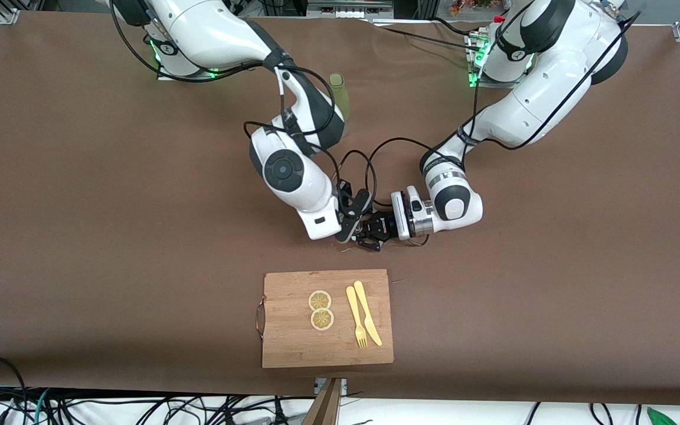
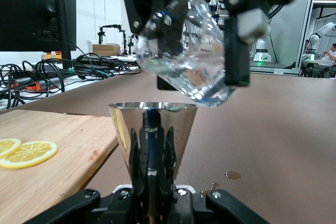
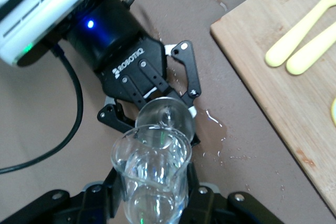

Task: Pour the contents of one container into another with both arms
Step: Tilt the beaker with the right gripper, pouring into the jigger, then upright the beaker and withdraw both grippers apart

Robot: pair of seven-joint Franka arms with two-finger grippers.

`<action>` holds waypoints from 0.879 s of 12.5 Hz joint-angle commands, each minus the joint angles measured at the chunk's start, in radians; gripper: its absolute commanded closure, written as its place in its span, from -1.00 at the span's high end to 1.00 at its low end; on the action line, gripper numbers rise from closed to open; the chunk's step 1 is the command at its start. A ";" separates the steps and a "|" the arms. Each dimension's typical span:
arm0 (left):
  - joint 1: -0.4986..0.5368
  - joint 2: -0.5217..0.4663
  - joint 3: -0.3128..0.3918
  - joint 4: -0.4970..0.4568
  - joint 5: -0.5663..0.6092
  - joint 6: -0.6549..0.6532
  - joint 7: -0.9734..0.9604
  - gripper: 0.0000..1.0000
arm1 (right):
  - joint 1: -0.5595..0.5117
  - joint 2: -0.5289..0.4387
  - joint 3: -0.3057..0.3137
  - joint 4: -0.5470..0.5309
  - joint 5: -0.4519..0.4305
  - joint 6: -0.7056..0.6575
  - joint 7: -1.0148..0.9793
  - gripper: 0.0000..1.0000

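Left pincer (image 1: 369, 235): clenched on a shiny metal cone cup (image 2: 153, 129), held upright over the brown worktop (image 1: 80, 236), just off the cutting board's edge that faces the robots.
Right pincer (image 1: 349, 221): clenched on a clear glass beaker (image 3: 152, 174), tilted above the cone cup's mouth, lip over its rim.
Both arms: meeting over the middle of the worktop.
Spill: small wet drops (image 2: 232, 174) on the worktop beside the cone cup.
Cutting board (image 1: 293, 342): wooden, nearer the front camera than both pincers.
On the board: two lemon slices (image 1: 320, 310); a yellow fork (image 1: 356, 317) and yellow knife (image 1: 368, 313), side by side.
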 commanded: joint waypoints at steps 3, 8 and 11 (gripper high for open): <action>-0.002 -0.008 -0.003 0.014 -0.042 -0.006 0.018 -1.00 | -0.079 -0.018 0.011 0.000 0.158 -0.004 -0.130 -0.64; 0.032 -0.073 0.002 0.001 -0.036 -0.006 -0.093 -1.00 | -0.200 -0.026 0.010 -0.004 0.372 -0.050 -0.368 -0.64; 0.056 -0.120 0.015 -0.007 -0.030 -0.007 -0.148 -1.00 | -0.302 -0.026 0.010 -0.004 0.478 -0.177 -0.533 -0.64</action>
